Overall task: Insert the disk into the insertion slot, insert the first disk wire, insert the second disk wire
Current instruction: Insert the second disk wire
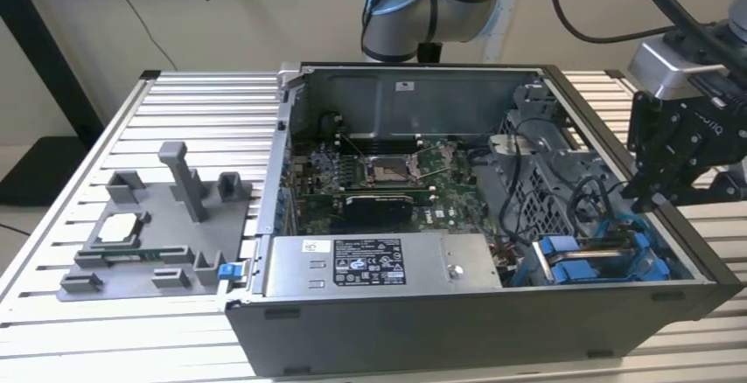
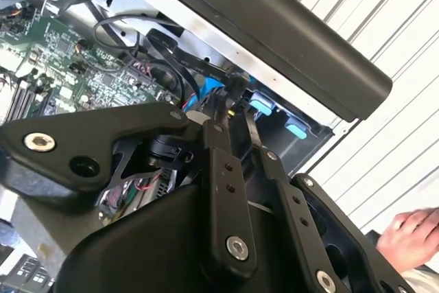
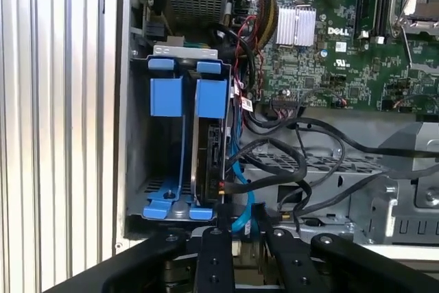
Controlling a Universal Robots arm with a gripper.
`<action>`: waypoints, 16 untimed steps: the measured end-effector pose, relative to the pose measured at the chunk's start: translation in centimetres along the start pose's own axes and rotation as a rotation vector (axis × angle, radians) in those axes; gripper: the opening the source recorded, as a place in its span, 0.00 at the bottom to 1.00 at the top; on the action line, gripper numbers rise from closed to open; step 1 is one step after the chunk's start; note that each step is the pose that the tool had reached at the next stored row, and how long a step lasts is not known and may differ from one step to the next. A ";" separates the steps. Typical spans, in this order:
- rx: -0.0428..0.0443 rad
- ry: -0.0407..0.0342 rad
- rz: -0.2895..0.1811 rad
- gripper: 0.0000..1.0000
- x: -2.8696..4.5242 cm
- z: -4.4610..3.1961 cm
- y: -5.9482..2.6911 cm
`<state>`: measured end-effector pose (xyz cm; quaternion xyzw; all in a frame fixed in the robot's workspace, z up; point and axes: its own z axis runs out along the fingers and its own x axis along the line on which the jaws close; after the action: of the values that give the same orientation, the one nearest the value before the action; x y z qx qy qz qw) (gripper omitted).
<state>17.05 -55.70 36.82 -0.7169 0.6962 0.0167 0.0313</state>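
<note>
We found the disk (image 3: 208,159) standing on edge inside the insertion slot (image 3: 139,135), with a second blue carrier (image 3: 167,97) just beside it. The slot sat in the near corner of the open case (image 1: 467,330), on the exterior view's right. The gripper (image 1: 648,198) hung over that corner, close to the case's right wall. We could tell that it was released. A blue cable (image 3: 240,197) and black wires (image 3: 288,162) ran just beside the disk. Left of the slot lay the power box (image 1: 373,265). In the second wrist view a hand (image 2: 411,235) rested on the slatted table (image 1: 175,112).
</note>
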 end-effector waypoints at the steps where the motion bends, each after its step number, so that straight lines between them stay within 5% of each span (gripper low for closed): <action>1: 0.0001 -0.0024 0.000 1.00 0.00 0.00 -0.02; 9: 0.0005 -0.0168 0.000 1.00 0.02 0.02 -0.59; 16: 0.0012 -0.0385 0.001 1.00 0.03 0.03 -1.13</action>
<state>18.18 -55.70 36.81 -0.7162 0.6958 0.0301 0.0451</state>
